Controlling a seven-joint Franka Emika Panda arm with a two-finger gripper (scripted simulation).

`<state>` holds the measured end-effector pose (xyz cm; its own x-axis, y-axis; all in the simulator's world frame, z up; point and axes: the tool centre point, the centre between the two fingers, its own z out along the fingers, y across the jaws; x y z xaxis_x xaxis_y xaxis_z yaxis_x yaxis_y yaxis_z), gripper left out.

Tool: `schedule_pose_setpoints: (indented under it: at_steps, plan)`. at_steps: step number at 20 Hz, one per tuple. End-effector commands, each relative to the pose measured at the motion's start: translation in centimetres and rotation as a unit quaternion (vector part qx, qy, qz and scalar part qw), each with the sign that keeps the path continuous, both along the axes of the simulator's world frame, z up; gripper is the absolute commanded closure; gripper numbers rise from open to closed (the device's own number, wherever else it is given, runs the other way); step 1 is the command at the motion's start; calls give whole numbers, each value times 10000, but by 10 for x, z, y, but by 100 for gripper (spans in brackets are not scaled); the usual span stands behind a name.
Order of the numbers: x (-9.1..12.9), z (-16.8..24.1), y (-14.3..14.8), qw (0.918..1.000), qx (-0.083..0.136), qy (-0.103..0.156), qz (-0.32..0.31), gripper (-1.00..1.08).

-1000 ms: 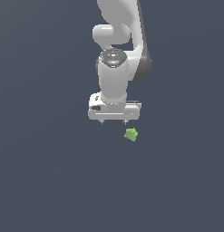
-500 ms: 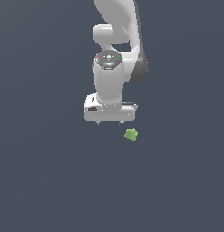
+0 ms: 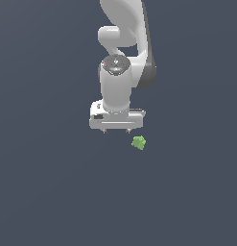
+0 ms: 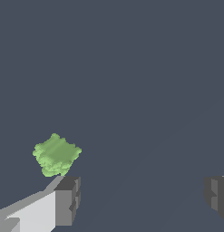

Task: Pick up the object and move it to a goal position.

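The object (image 3: 138,142) is a tiny bright green faceted chunk lying on the dark grey floor, a little below and toward the exterior view's right of my white gripper (image 3: 116,130). In the wrist view the object (image 4: 56,155) lies just past one dark fingertip (image 4: 67,200), outside the gap; the other fingertip (image 4: 216,195) shows at the picture's edge. The gripper (image 4: 141,198) is open, with nothing between its fingers. In the exterior view only two short finger stubs show under the hand.
The white arm (image 3: 124,43) rises from behind the gripper toward the top of the exterior view. Plain dark grey floor (image 3: 53,192) lies all around. No goal marker shows.
The gripper has shifted slightly toward the exterior view's left and a little lower. The green object has stayed where it was.
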<state>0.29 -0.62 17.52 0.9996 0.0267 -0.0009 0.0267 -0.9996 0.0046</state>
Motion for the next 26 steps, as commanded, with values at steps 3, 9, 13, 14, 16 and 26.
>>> schedule_pose_setpoints:
  at_steps: [3,9,13,14,16,26]
  plan:
    - [-1,-6,7,9995,-12,7,308,-92]
    - [-5,-20,23,9949,-33,20,1012,-92]
    - [-8,-32,39,9860,-43,29,1664,-92]
    - [-9,-35,43,9828,-45,32,1847,-92]
    - [-12,-42,52,9752,-46,35,2213,-92]
    - [-26,-71,95,9207,-18,32,3902,-92]
